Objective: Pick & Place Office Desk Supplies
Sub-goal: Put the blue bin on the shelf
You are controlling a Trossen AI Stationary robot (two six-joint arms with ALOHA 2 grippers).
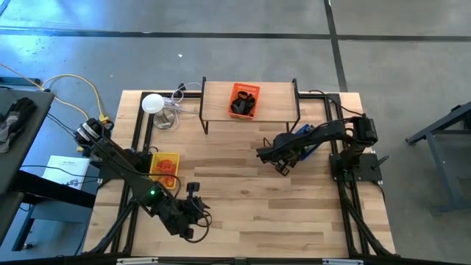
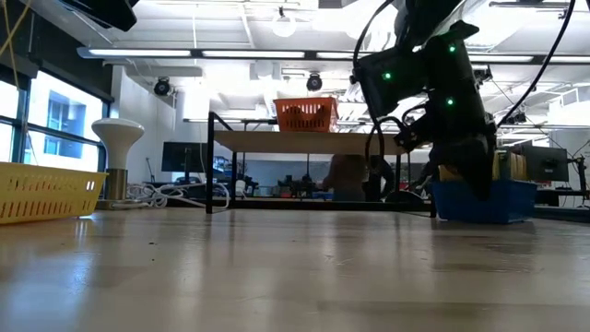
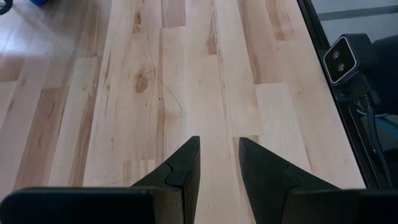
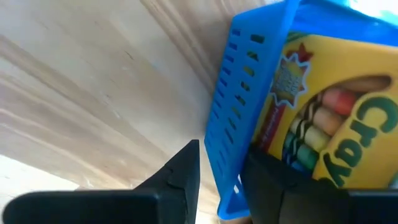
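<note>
My right gripper (image 1: 282,166) (image 2: 475,184) points steeply down at the blue tray (image 4: 239,93) (image 2: 484,201) on the table's right half. Its fingers are slightly apart, one outside the tray's slotted wall (image 4: 227,180) and one inside. A yellow crayon box (image 4: 323,118) lies in that tray. Red-orange looped pieces (image 1: 168,165) lie in the yellow tray (image 1: 156,158). Black pieces (image 1: 243,107) fill the orange tray (image 1: 246,89) on the shelf. My left gripper (image 1: 202,216) (image 3: 219,146) hangs open over bare wood near the front edge. My right gripper comes at the blue tray's slotted wall (image 4: 227,180) from above, slanting down, with the wall in the gap between its two fingers. I cannot tell whether either finger touches the wall. The tray rests on the table.
A wooden shelf (image 1: 217,103) on black legs stands at the far middle. A white round lamp (image 1: 152,103) (image 2: 118,138) with coiled cables sits at the far left. A small camera (image 3: 345,56) sits on the black frame at the table's front edge. Bare wood fills the middle.
</note>
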